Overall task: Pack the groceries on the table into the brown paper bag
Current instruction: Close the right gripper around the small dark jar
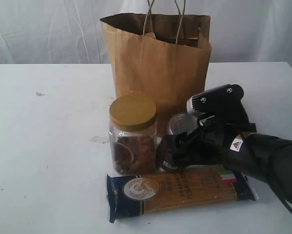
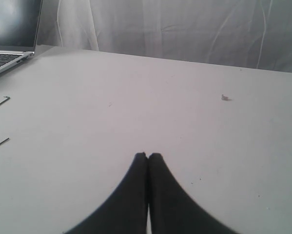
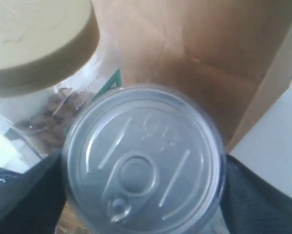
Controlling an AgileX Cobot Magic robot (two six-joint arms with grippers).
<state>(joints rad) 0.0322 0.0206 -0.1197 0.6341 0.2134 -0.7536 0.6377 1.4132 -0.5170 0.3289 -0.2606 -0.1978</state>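
I am watching the exterior view, where the right gripper [image 1: 174, 152] is reaching in from 3 o'clock, low over the table [image 1: 48, 146]. It is clamping the smaller dark jar [image 1: 181, 124]. In the right wrist view the two black fingers [image 3: 24, 195] are pressing on opposite sides of that jar [image 3: 143, 156], just below its silver pull-tab lid, so the jaws are standing only as wide as the jar. I cannot tell whether its base is resting on the table, because the gripper and the pack in front are hiding it.

The jar is sitting at 3 o'clock from the gold-lidded clear jar [image 1: 132, 134], just beside it, and at 6 o'clock from the brown paper bag [image 1: 155, 63]. The bag is standing upright, mouth open, with its cord handles [image 1: 149, 17] sticking up. The long navy-ended spaghetti pack [image 1: 180, 187] is lying flat at 6 o'clock from both jars, running roughly from 9 to 3 o'clock, and the right arm is hanging over its 3 o'clock end.

The left gripper [image 2: 148, 157] is hovering over bare table [image 2: 136, 97] with its fingertips pressed together, gripping nothing. A laptop [image 2: 7, 34] is sitting at the table's edge, and a small speck [image 2: 225, 97] is lying well apart from it.
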